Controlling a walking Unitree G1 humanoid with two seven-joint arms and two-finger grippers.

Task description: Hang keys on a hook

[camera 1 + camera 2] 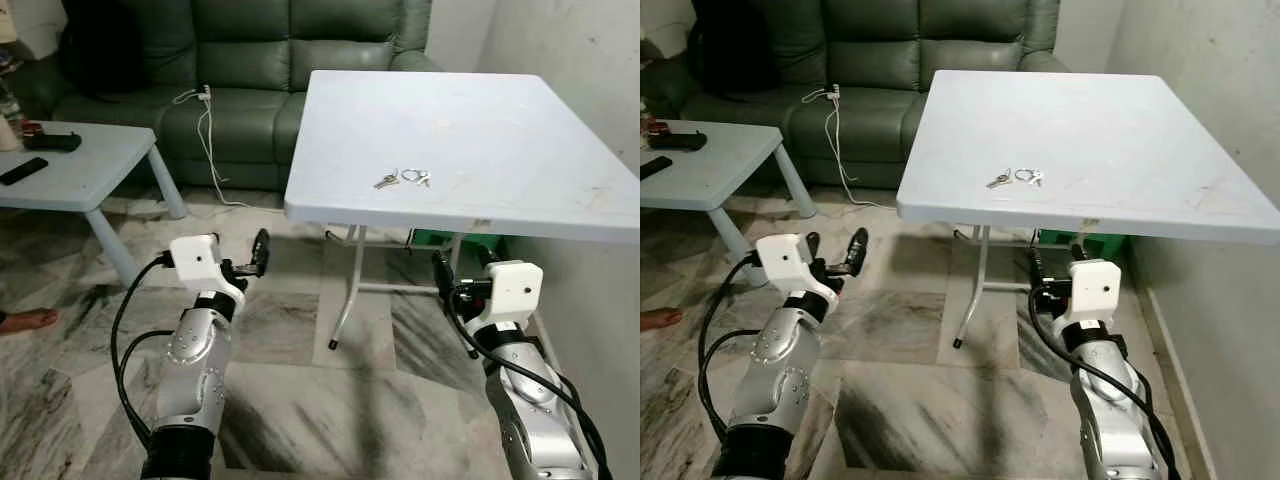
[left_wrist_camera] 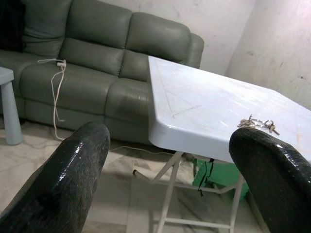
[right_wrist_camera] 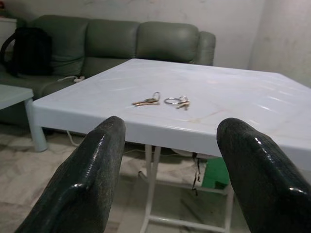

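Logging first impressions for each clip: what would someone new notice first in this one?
A small bunch of metal keys on rings lies near the front edge of the white folding table, the only thing on it. In front of that edge, the left hand and right hand are both raised with fingers open, short of the table. Behind stands a dark green leather sofa with a white cable draped over its seat.

The desk [image 1: 480, 150] is pale blue-white with white legs. The keys [image 1: 402, 179] on it are brass-coloured. The sofa [image 1: 250, 60] is dark green, with a white cable [image 1: 207, 130] on it. The floor [image 1: 330, 400] is grey and white marble with dark streaks. The fingers [image 3: 92, 170] are shiny black.
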